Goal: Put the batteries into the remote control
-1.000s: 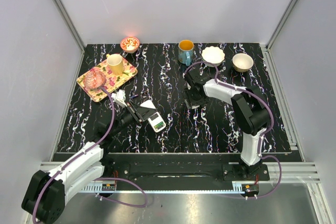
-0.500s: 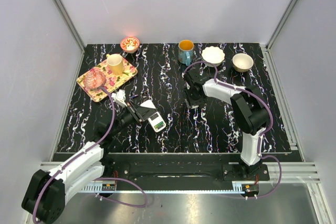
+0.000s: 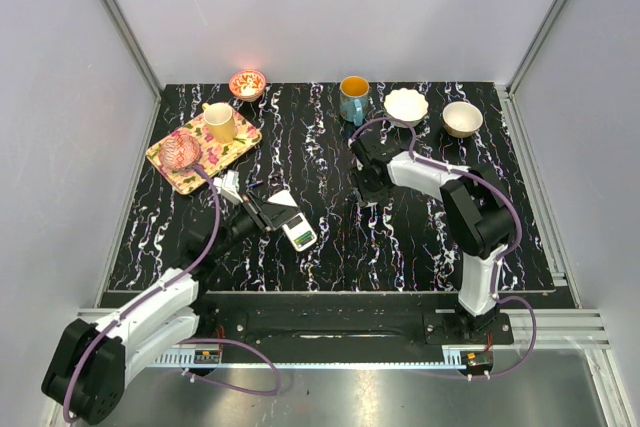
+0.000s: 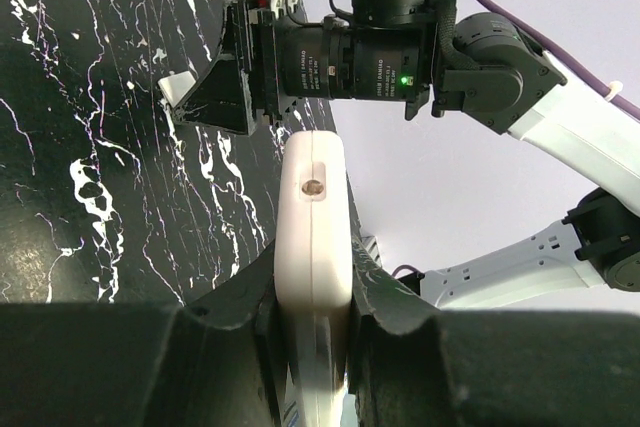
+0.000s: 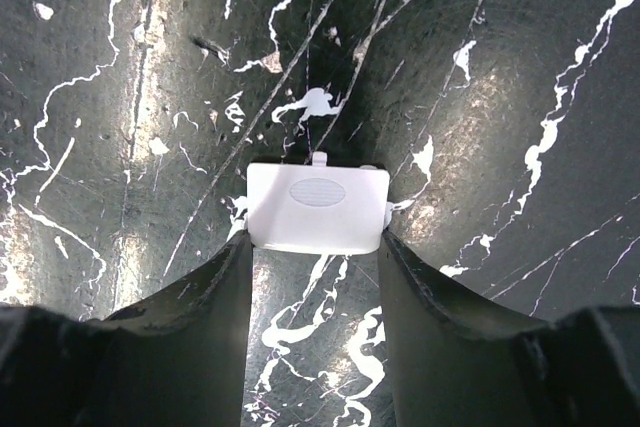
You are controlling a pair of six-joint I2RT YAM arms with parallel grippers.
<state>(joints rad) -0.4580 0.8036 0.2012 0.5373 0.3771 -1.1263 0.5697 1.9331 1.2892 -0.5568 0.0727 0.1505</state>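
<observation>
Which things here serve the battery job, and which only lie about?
Job: remote control in left gripper; white cover flanked by right gripper.
Lying about: floral tray, yellow mug, pink glass dish, red bowl, blue mug, white bowl, beige bowl.

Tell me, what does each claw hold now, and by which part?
Left claw: the remote control, clamped at one end. Right claw: flanks a white cover; grip cannot be told.

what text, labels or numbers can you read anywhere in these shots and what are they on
No readable text anywhere.
remote control: the edge facing the left wrist camera shows only a small round hole; its face in the top view is too small to read.
white cover: an oval patch, no letters.
</observation>
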